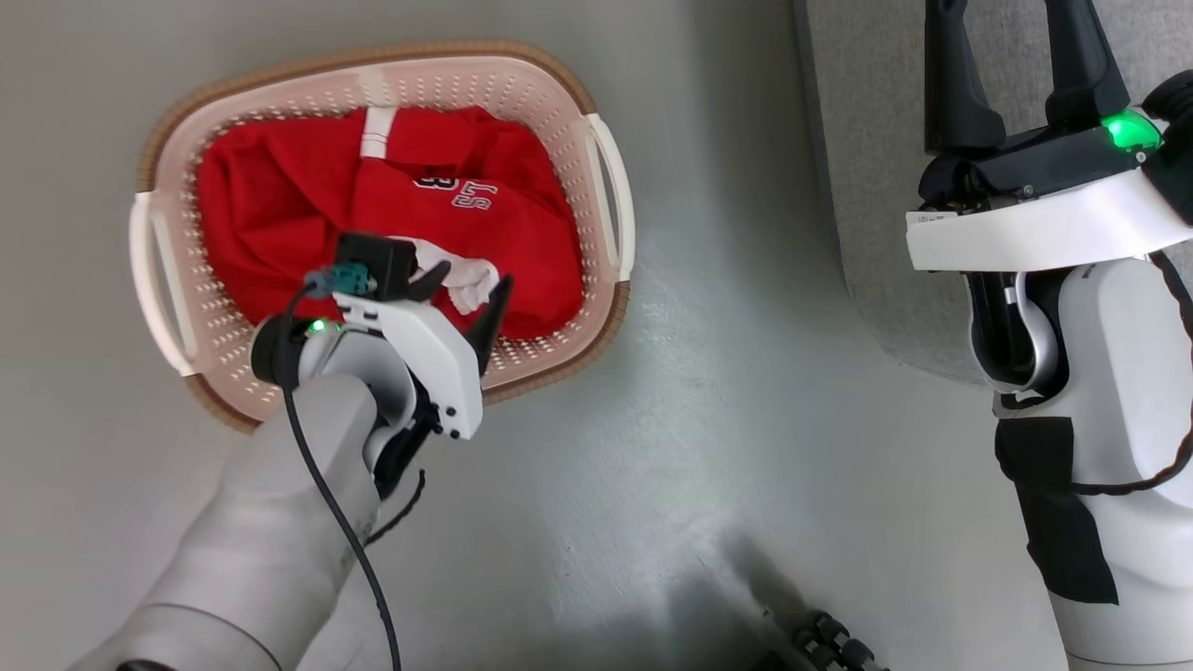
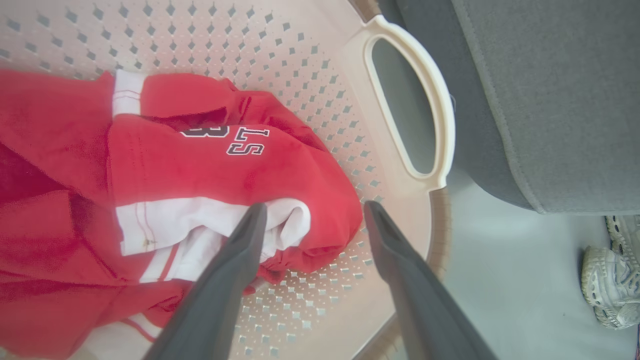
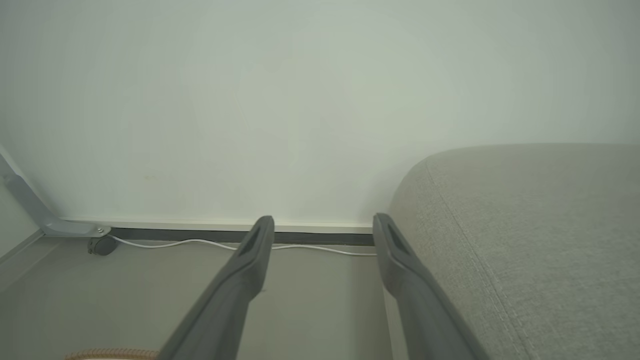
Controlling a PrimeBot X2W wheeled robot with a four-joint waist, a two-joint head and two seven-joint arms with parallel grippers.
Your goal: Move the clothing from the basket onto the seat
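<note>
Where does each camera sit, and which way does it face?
Head view: on the head, facing down at the basket; left gripper, right gripper.
Left wrist view: on that wrist, facing the clothing in the basket; open fingers.
Right wrist view: on that wrist, facing a wall, seat at right; open fingers.
Shared by head and left wrist: the clothing.

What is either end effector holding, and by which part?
Nothing is held. The left end effector is open over a white-trimmed fold of the clothing in the basket, not closed on it. The right end effector is open in air beside the seat.
</note>
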